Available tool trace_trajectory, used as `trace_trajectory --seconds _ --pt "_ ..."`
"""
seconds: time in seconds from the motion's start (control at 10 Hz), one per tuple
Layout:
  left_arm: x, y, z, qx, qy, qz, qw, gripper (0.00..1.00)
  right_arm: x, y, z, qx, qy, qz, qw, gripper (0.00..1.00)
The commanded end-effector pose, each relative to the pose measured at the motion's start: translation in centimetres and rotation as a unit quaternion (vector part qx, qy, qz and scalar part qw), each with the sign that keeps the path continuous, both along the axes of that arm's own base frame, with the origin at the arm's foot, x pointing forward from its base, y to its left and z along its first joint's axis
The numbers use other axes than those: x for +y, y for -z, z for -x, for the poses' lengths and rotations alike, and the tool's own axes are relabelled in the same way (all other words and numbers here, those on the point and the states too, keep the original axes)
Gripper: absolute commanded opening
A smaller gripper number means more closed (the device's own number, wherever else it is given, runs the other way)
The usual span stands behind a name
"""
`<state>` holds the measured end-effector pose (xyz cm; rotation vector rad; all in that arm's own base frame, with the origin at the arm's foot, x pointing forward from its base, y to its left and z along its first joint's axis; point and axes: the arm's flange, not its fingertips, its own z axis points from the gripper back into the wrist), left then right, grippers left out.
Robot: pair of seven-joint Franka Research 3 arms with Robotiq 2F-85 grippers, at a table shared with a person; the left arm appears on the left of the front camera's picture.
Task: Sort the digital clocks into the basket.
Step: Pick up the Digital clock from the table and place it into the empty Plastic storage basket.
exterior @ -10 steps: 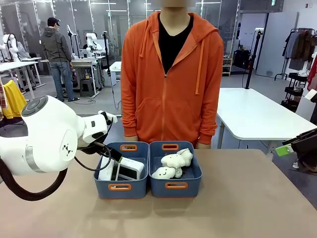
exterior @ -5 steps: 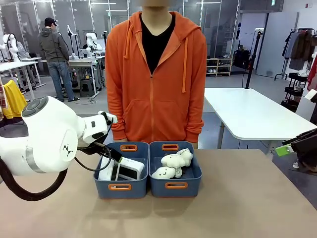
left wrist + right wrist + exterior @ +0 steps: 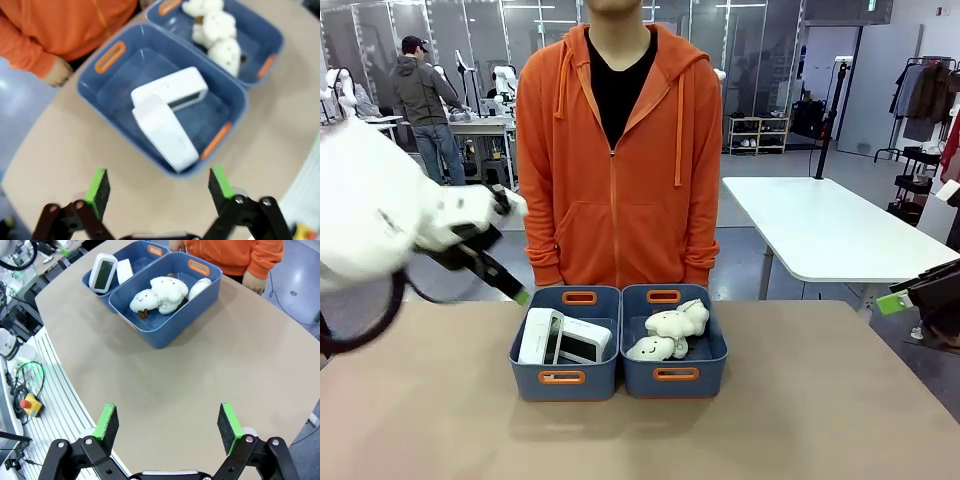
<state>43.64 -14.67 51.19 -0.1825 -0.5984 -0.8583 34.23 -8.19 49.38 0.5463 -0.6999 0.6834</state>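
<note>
Judging by how things lie, the sorting looks finished: both digital clocks (image 3: 563, 339) lie inside the basket (image 3: 564, 378), the left of two blue bins as the front camera sees them, and no clock is left out on the bench (image 3: 800, 420). Nearest that camera, the bare bench runs up to the basket's front wall with its orange-rimmed handle slot. Inside the basket, one clock stands on edge against the left side and the other lies beside it, touching it, its dark screen partly showing. Just right of the basket, touching it wall to wall, the second bin (image 3: 675, 378) carries the small white plush toys (image 3: 668, 333).

Left of the basket and above bench level, the left hand (image 3: 159, 189) hangs with its fingers spread wide, gripping nothing and touching nothing; its wrist camera looks down on the basket and both clocks from clear of the rim. The right hand (image 3: 169, 429) is likewise wide open and empty, well apart from the basket, over bare bench.

What remains, I would say, is only to pull the arms clear without brushing the basket

Beyond the basket, a person in an orange hoodie (image 3: 617, 160) stands at the far edge
</note>
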Motion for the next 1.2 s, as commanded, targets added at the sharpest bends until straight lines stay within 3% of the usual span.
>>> trace_trajectory --seconds 0.0,0.2,0.4,0.7,1.1 --pt "5.5 -2.3 0.4 0.025 0.055 0.01 0.998 1.0 0.0 0.0 0.2 0.004 -0.002 0.001 1.0 1.0" --pt "11.3 -3.9 3.0 -0.01 0.044 0.103 0.994 1.0 0.0 0.0 0.2 0.004 -0.002 0.001 1.0 1.0" --pt "17.2 -4.5 7.9 -0.045 0.068 0.185 0.979 1.0 0.0 0.0 0.2 0.004 -0.002 0.001 1.0 1.0" --pt "18.0 -3.9 12.4 -0.084 0.056 0.146 0.984 1.0 0.0 0.0 0.2 0.004 -0.002 0.001 1.0 1.0" --pt "19.2 -4.4 11.0 -0.077 0.045 0.169 0.982 1.0 0.0 0.0 0.2 0.004 -0.002 0.001 1.0 1.0"
